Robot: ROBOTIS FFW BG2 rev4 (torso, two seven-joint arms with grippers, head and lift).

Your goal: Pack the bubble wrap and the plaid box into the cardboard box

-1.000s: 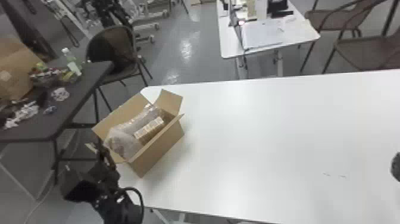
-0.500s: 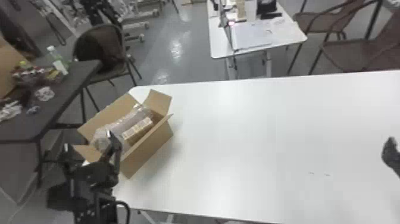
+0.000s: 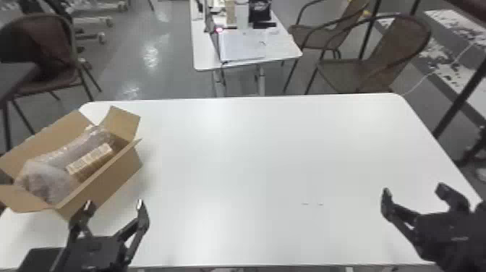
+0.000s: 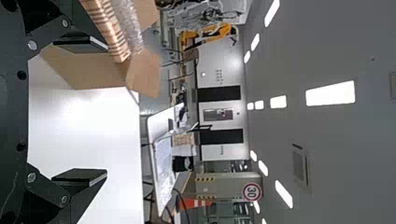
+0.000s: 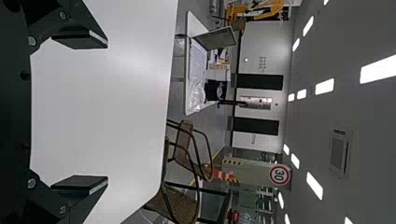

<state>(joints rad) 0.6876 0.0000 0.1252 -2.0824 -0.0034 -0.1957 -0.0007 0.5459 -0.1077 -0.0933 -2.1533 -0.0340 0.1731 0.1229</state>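
1. Two things, the bubble wrap (image 3: 47, 181) and the plaid box (image 3: 90, 159), lie side by side inside the carton (image 3: 108, 182), its flaps up or splayed.
2. The carton sits on the table (image 3: 260, 159), at its left end.
3. The left gripper (image 3: 114, 205), fingers apart and empty, is near the carton.
4. The right gripper (image 3: 414, 190) hangs at the table's right side, its fingers also apart, holding nothing.
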